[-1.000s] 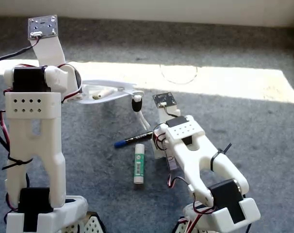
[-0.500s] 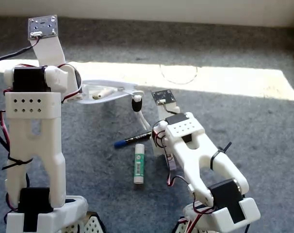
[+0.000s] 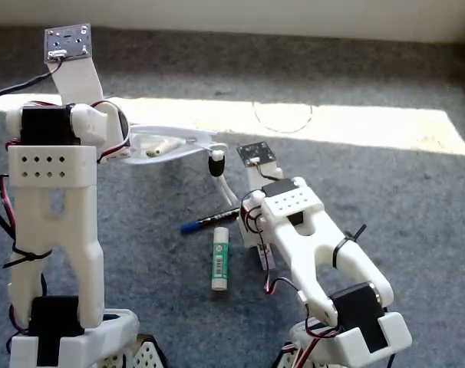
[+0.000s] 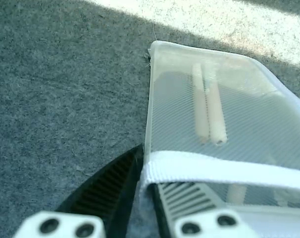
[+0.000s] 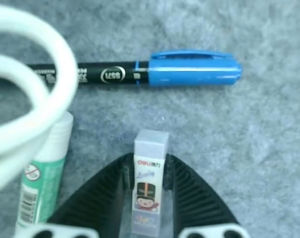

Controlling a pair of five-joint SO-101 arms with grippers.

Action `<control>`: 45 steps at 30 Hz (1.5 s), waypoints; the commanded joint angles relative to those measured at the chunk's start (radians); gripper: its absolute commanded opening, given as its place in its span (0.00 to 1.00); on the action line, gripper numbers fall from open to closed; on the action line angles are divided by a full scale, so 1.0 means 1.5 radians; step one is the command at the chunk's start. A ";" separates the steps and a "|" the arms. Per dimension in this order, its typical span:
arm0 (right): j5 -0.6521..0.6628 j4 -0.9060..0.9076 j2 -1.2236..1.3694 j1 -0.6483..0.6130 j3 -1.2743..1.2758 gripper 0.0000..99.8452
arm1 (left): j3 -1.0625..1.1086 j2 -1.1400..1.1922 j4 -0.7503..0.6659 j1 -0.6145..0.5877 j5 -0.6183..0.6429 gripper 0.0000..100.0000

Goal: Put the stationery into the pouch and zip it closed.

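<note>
One pouch (image 4: 259, 129), one pen (image 5: 140, 73), one glue stick (image 3: 219, 258) — one eraser (image 5: 149, 183)

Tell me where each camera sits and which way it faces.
High view: fixed above the bases, looking down and forward; shows left arm, right arm, pouch.
Left wrist view: on that wrist, looking along its jaws, shut on the pouch's edge.
Right wrist view: on that wrist, looking down past jaws gripping an eraser.
Shared: high and right wrist views both show pen and glue stick.
</note>
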 commanded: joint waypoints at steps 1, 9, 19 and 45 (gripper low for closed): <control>0.007 0.059 -0.028 -0.011 -0.046 0.04 | 0.005 0.005 -0.001 -0.009 -0.005 0.01; 0.007 0.116 -0.176 -0.013 -0.094 0.04 | 0.004 0.005 -0.004 -0.006 -0.005 0.01; 0.007 0.142 -0.392 -0.015 -0.087 0.04 | -0.001 0.005 -0.012 -0.005 -0.005 0.01; 0.007 -0.209 -0.567 -0.218 -0.094 0.04 | -0.001 0.004 -0.013 -0.005 -0.005 0.01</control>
